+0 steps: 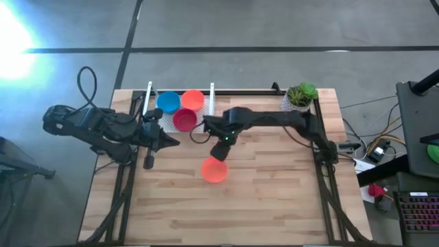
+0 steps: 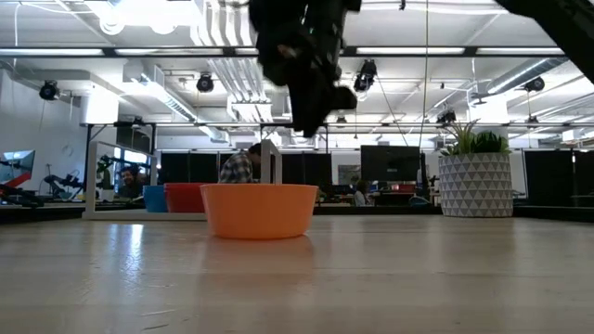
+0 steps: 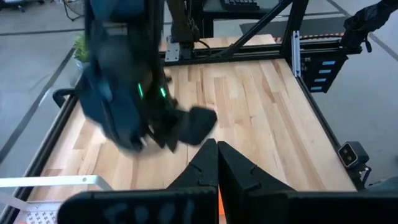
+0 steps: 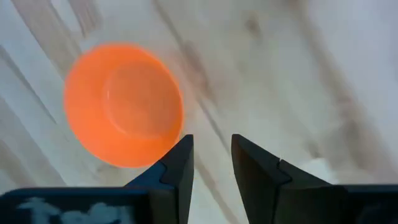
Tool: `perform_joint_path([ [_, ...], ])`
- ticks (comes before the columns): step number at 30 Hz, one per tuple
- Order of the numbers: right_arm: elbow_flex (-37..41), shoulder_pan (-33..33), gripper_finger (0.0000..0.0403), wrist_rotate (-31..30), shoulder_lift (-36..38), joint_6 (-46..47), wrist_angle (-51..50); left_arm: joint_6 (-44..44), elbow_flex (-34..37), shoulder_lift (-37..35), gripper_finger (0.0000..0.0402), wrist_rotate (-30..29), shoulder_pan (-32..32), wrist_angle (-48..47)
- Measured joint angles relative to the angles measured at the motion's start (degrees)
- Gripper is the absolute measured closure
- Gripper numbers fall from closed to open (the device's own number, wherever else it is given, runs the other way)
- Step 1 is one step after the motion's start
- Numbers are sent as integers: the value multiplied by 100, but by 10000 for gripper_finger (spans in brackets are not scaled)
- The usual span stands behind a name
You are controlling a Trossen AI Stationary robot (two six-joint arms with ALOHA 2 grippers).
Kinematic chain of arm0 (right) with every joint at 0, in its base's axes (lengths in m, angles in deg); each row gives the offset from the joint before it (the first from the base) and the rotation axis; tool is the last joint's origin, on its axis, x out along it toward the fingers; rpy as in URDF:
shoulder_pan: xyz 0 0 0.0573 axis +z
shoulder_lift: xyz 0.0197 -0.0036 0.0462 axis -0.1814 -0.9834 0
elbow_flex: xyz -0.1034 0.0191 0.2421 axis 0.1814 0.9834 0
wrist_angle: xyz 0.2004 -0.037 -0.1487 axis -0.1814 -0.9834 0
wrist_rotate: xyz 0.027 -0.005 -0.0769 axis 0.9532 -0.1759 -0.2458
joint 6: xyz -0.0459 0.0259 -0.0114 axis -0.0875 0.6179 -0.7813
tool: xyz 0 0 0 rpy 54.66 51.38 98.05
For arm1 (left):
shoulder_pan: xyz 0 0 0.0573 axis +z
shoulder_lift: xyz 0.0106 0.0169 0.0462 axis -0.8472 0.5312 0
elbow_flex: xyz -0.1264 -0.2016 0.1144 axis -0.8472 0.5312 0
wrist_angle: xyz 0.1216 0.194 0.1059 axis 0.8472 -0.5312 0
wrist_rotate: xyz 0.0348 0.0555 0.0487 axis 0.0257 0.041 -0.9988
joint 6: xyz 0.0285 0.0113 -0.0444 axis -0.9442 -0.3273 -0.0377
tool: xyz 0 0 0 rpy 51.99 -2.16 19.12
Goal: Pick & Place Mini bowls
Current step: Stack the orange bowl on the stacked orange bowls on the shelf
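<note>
An orange mini bowl [image 1: 214, 170] [image 2: 259, 210] [image 4: 123, 102] stands upright on its base on the wooden table, near the middle. My right gripper [image 1: 223, 145] [image 2: 311, 116] [image 4: 211, 163] hangs open above it, a little toward the far edge, pointing down with nothing between its fingers. At the far left, a blue mini bowl [image 1: 168, 102], an orange one [image 1: 193, 100] and a red one [image 1: 184, 120] sit on a white tray [image 1: 159, 122]. My left gripper [image 1: 173, 141] [image 3: 217, 152] waits shut and raised, just near of the tray.
A white patterned plant pot [image 1: 300, 97] [image 2: 474, 184] stands at the far right corner. Black frame rails run along the table's left and right edges [image 1: 324, 171]. Bare wood lies in front of and to the right of the single orange bowl.
</note>
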Motion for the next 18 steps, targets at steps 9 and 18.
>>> perform_joint_path([
  [9,58,269,305,-1111,1278,24,32,67,0,41,395,1,0,-36],
  [18,214,842,303,-1615,2369,24,66,320,-1,433,328,-21,0,-24],
])
